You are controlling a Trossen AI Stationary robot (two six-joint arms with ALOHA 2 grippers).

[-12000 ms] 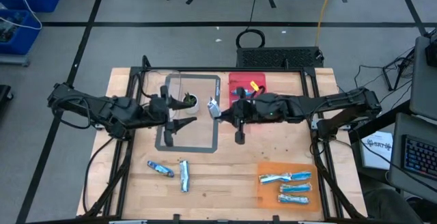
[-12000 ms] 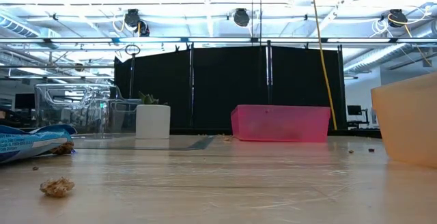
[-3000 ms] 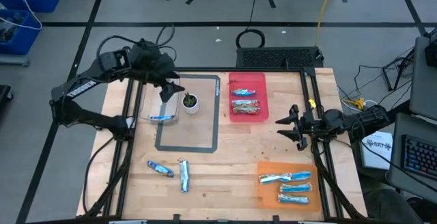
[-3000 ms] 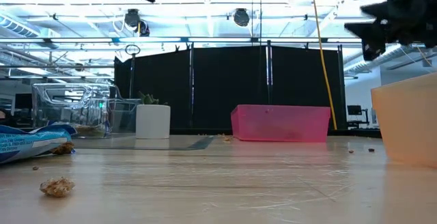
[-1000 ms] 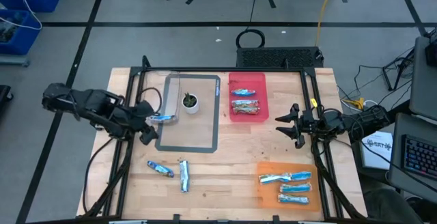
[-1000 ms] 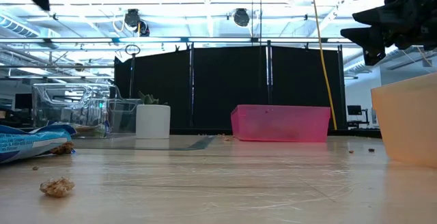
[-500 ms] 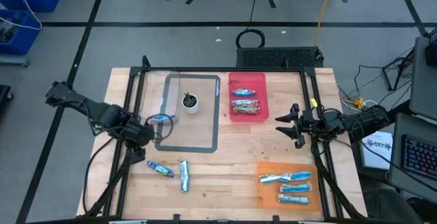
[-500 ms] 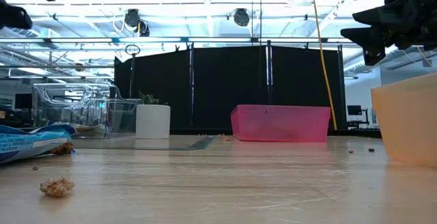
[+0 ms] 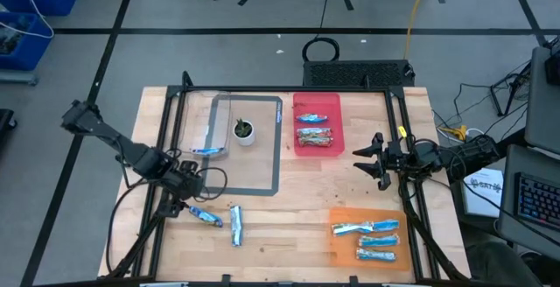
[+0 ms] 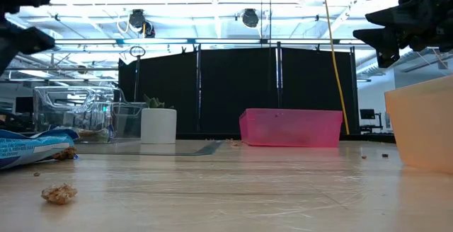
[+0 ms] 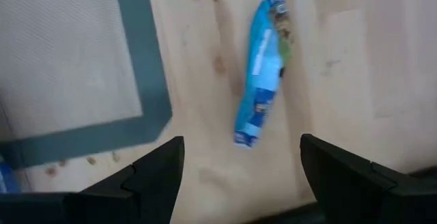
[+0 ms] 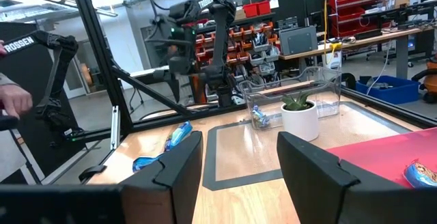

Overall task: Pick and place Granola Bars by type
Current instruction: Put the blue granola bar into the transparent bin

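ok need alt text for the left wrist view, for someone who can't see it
Looking down past the left gripper, whose two dark fingers stand open, a blue foil-wrapped granola bar lies on the bare wooden table ahead of the gap between them. A grey mat with a darker border fills one side of the picture, and small crumbs dot the wood near the bar.

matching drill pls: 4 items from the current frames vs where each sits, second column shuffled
Items:
1. potted plant
2. red bin
3. orange tray
4. left gripper

Places:
A. front right of the table, four blue bars on it
B. over the two loose blue bars at front left, fingers open
C. on the grey-bordered mat, beside the clear box
D. back centre, right of the mat, three bars inside

Pairs: 1-C, 2-D, 3-A, 4-B
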